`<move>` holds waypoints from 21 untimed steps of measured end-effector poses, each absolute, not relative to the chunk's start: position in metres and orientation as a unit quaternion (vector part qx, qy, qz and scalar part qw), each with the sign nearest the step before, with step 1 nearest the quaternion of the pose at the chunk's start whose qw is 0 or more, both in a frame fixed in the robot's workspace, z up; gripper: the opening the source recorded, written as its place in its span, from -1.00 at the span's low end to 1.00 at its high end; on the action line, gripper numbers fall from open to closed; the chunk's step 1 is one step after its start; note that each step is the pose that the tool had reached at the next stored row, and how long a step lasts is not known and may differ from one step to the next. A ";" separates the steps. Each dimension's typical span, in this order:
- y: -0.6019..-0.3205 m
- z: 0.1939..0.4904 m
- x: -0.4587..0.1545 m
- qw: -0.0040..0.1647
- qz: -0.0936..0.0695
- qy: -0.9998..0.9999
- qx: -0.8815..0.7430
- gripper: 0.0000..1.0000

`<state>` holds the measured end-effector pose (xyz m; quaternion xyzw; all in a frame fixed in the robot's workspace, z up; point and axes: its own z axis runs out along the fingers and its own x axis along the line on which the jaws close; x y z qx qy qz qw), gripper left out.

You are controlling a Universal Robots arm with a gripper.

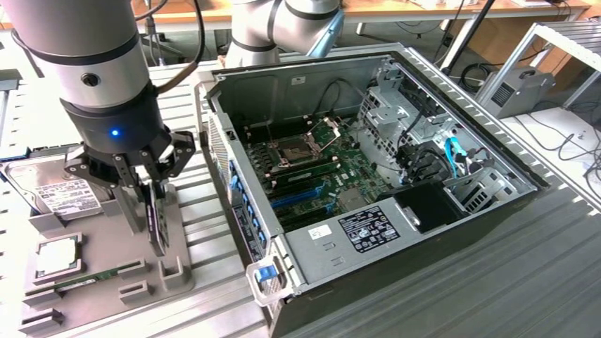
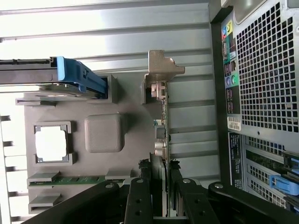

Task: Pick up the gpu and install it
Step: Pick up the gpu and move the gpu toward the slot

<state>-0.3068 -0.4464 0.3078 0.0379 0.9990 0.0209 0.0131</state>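
The gpu (image 1: 157,220) stands on edge over the right side of the grey parts tray (image 1: 103,296), a thin dark card. My gripper (image 1: 148,205) comes down on it from above and is shut on the gpu, one finger on each face. Whether the card's lower edge still rests in the tray's holder I cannot tell. In the wrist view the gpu (image 2: 162,100) runs edge-on away from the gripper (image 2: 161,169), its silver bracket at the far end, with the black fingers (image 2: 140,196) clamped on both sides.
The open computer case (image 1: 310,246) lies at the exterior view's right of the tray, motherboard (image 1: 329,165) with blue slots exposed. On the tray sit a hard drive (image 1: 56,193), a processor (image 1: 58,257) and a green memory stick (image 1: 84,282). Slatted metal table all around.
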 end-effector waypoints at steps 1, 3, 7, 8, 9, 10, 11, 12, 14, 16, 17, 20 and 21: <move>-0.446 0.308 -0.307 0.013 0.021 0.999 0.038 -0.47; -0.446 0.309 -0.307 0.013 0.021 0.999 0.038 -0.47; -0.446 0.311 -0.307 0.013 0.021 0.999 0.038 -0.47; -0.446 0.311 -0.307 0.013 0.021 0.999 0.038 -0.47; -0.446 0.312 -0.307 0.013 0.021 0.999 0.038 -0.47; -0.446 0.312 -0.307 0.013 0.021 0.999 0.038 -0.47; -0.446 0.313 -0.307 0.013 0.021 0.999 0.038 -0.47; -0.446 0.313 -0.307 0.013 0.021 0.999 0.038 -0.47; -0.446 0.314 -0.307 0.013 0.021 0.999 0.038 -0.47; -0.446 0.315 -0.307 0.013 0.021 0.999 0.038 -0.47; -0.446 0.315 -0.307 0.013 0.021 0.999 0.038 -0.47; -0.446 0.316 -0.307 0.013 0.021 0.999 0.038 -0.47; -0.446 0.317 -0.307 0.013 0.021 0.999 0.038 -0.47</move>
